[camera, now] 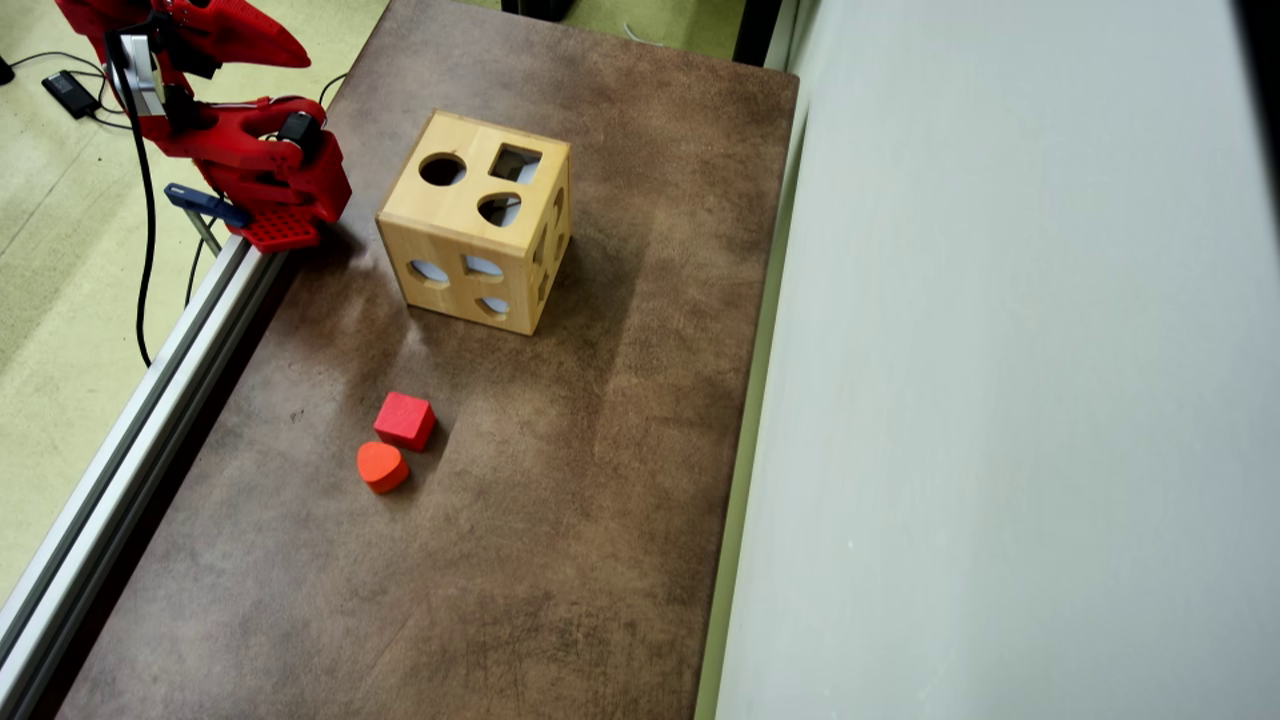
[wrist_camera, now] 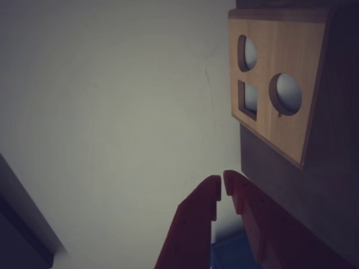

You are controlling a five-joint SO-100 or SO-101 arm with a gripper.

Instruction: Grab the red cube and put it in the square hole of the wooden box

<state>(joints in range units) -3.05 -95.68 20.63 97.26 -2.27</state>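
Claw point(wrist_camera: 221, 188) clenched on nothing in the wrist view, red fingertips nearly touching, pointing out past the desk toward a pale wall. Red arm point(camera: 235, 150) folded at the desk's top-left corner in the overhead view, clamped on a metal rail point(camera: 150, 400) that runs along the left edge. Wooden box point(camera: 478, 222) stands on the brown desk point(camera: 560, 520) in the upper part, nearer the left edge, just beside the arm base. Its top face has a round hole, a heart hole and the square hole point(camera: 515, 163), which sits at the far right corner of that face. Side faces also have cutouts. Wrist view catches one face of the box at upper right. Red cube point(camera: 405, 420) lies flat on the desk, below the box, roughly mid-length, well apart from the claw. Orange heart block point(camera: 382, 466) sits just beside the cube on its lower-left side, almost touching; contact unclear.
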